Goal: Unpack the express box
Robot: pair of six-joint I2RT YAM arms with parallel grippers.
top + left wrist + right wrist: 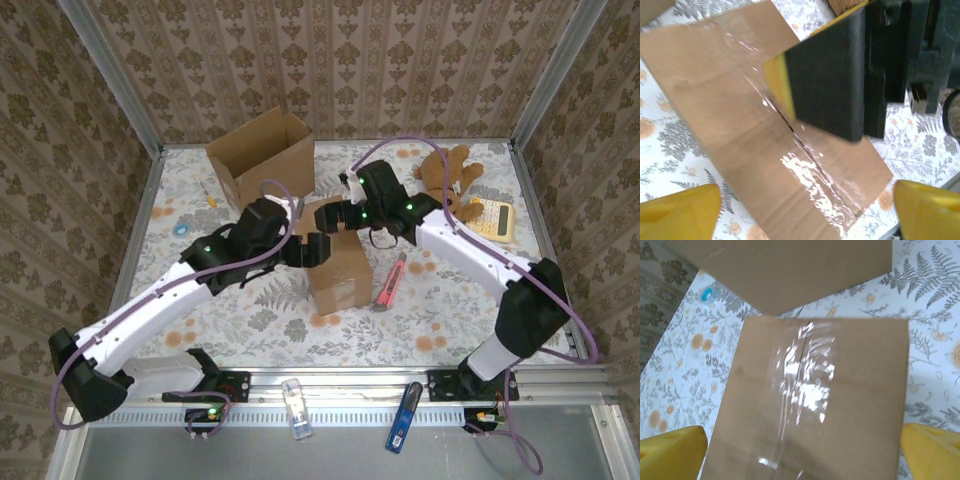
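Two arms bend inward from the near edge, and your left gripper (pixel 802 212) and right gripper (pixel 802 452) hang released, yellow pads (pixel 680 212) spread wide, over the box (pixel 338 272). It's plain brown cardboard, rectangular, sealed along its length with glossy clear tape (pixel 805 375). It lies mid-table, long axis running roughly near to far. Beyond it stands an open cardboard carton (pixel 262 155).
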